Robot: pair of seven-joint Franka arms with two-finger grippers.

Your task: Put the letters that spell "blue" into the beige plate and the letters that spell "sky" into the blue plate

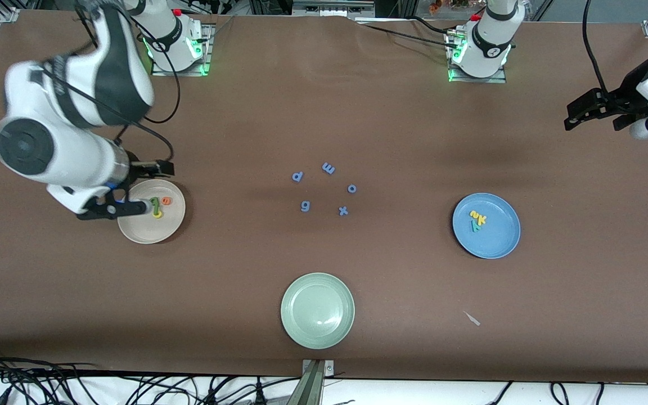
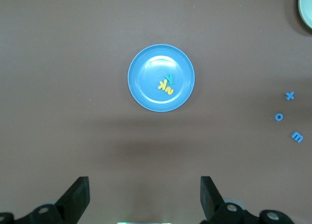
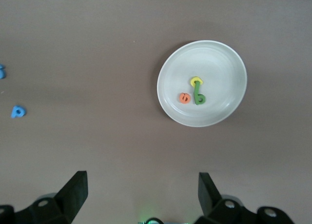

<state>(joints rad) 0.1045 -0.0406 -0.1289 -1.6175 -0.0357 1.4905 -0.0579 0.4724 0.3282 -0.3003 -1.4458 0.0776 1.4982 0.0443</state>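
Nearest me the green plate (image 1: 317, 310) sits unused, as the task gives it no letters. Next, sky letters (image 1: 478, 219) lie in the blue plate (image 1: 498, 242), blue letters (image 1: 159, 206) in the beige plate (image 1: 147, 232), with my right gripper (image 1: 133, 188) empty above its rim, fingers spread. Blue decoys (image 1: 327, 188) stay mid-table; my left gripper (image 1: 594, 115) waits open, clear of everything.

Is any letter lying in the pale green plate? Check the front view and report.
No. The pale green plate holds nothing, while coloured letters lie in the beige plate and the blue plate.
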